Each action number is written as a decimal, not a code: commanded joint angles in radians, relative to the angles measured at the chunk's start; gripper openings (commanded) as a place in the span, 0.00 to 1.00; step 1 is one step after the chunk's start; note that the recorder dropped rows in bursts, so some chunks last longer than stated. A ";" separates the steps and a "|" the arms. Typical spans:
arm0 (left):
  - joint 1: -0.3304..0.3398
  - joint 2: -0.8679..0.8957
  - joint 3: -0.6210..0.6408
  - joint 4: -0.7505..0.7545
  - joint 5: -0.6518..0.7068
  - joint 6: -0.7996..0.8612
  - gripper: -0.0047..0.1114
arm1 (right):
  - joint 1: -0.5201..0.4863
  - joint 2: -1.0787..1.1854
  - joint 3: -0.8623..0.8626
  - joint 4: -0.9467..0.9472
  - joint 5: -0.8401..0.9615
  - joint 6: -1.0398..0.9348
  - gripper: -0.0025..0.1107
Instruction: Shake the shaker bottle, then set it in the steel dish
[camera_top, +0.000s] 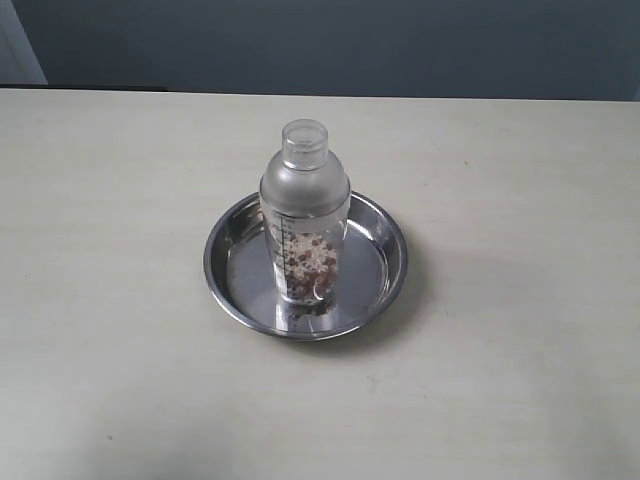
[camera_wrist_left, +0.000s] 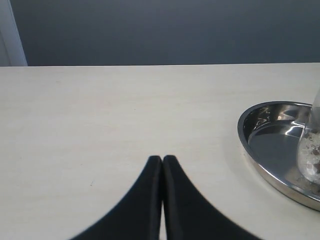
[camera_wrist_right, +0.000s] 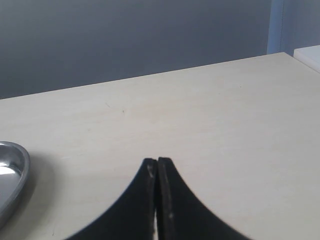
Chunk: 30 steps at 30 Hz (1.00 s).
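Note:
The shaker bottle (camera_top: 304, 215) stands upright inside the steel dish (camera_top: 385, 235) near the middle of the table, brown and white grains in its lower half. Neither arm shows in the exterior view. In the left wrist view my left gripper (camera_wrist_left: 162, 159) is shut with nothing in it, over bare table, apart from the steel dish (camera_wrist_left: 265, 150) and a sliver of the shaker bottle (camera_wrist_left: 310, 155) at the frame's edge. My right gripper (camera_wrist_right: 157, 161) is shut and empty too, with only the steel dish's rim (camera_wrist_right: 17, 172) showing off to one side.
The pale wooden table (camera_top: 120, 300) spreads wide around the dish. A dark blue-grey wall (camera_top: 330, 45) runs behind its far edge. A white object (camera_wrist_right: 310, 55) sits at the table's far corner in the right wrist view.

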 joint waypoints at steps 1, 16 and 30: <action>0.006 -0.005 0.004 0.010 -0.014 0.001 0.04 | -0.004 -0.005 0.001 -0.001 -0.008 -0.001 0.02; 0.006 -0.005 0.004 0.020 -0.014 0.001 0.04 | -0.004 -0.005 0.001 -0.001 -0.008 -0.001 0.02; 0.006 -0.005 0.004 0.020 -0.014 0.001 0.04 | -0.004 -0.005 0.001 -0.001 -0.008 -0.001 0.02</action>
